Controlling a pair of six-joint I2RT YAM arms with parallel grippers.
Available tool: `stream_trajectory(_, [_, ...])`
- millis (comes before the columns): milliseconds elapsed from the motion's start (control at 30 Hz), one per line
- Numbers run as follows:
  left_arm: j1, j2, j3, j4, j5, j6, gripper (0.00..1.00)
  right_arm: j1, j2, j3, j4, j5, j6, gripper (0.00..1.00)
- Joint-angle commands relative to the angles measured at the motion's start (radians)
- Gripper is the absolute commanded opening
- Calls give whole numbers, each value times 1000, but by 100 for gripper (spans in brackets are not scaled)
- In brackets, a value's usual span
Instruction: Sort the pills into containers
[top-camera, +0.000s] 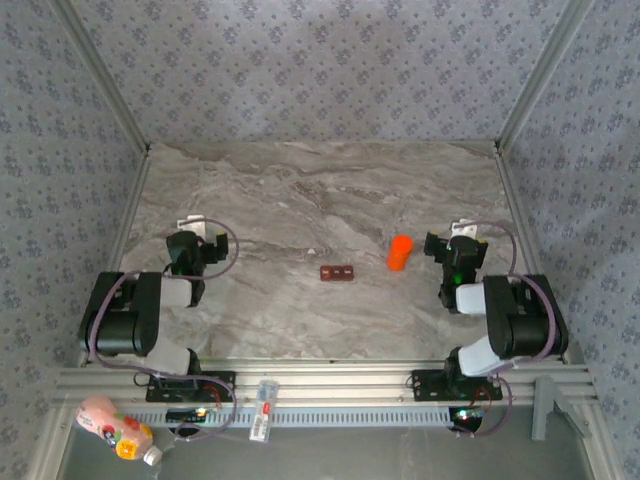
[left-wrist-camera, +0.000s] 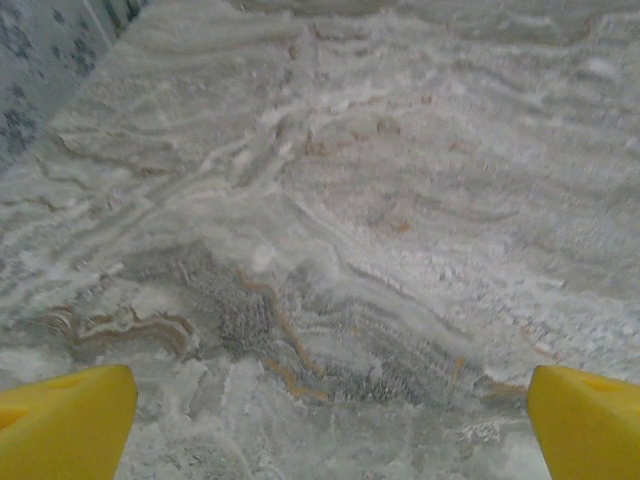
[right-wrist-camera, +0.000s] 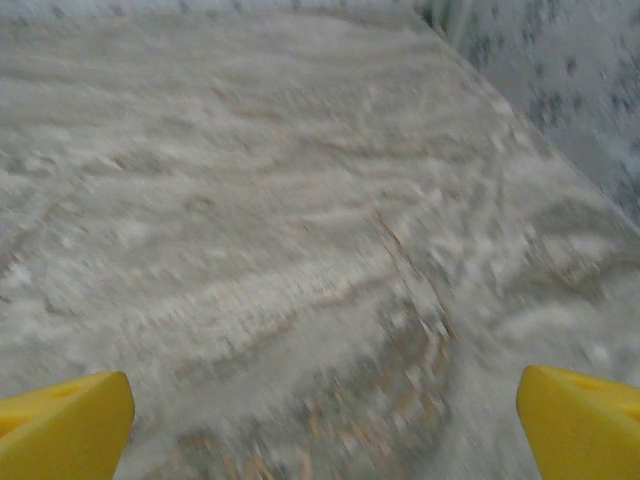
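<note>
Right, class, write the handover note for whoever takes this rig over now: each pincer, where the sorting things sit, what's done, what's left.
Left pincer: open, empty, over bare table.
Right pincer: open, empty, near the orange bottle.
Containers strip: mid-table, just left of the bottle, apart from it.
Done: nothing I can see; compartment contents too small to tell.
Left: the whole pill sort.
</note>
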Motion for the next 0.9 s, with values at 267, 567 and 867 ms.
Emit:
stream_trajectory(267, [66, 10, 59, 9, 134, -41, 100, -10, 12, 66, -18, -54, -40, 100])
stream_trajectory(567, [66, 10, 59, 9, 134, -40, 100, -15, 12, 75, -41, -75, -37, 100])
stream_trajectory(867, [66, 11, 61, 7, 132, -41, 100, -24, 11, 75, -42, -96, -34, 100])
